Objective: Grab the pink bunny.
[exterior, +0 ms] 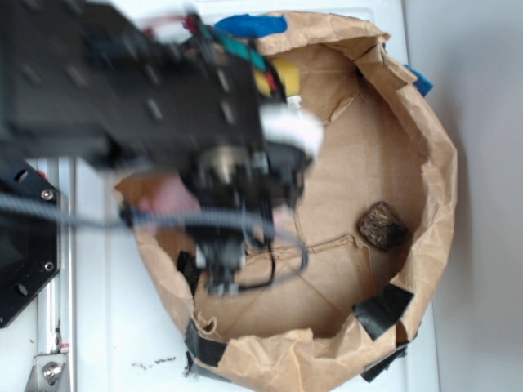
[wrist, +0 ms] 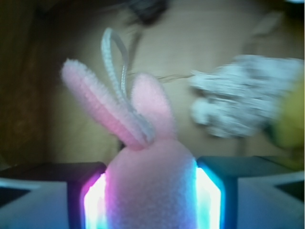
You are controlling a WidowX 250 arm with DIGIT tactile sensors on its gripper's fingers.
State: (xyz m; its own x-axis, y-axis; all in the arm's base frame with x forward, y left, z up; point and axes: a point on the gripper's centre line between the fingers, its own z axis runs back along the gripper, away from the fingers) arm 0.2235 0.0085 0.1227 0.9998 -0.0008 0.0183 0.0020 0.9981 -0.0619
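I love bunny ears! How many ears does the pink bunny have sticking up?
2. In the wrist view the pink bunny sits between the gripper fingers. One long ear leans up-left; a shorter ear stands right of it, a white loop between them.

The claw (wrist: 150,193) clamps the pink bunny (wrist: 147,176), with a crumpled white paper wad (wrist: 238,98) beside it.
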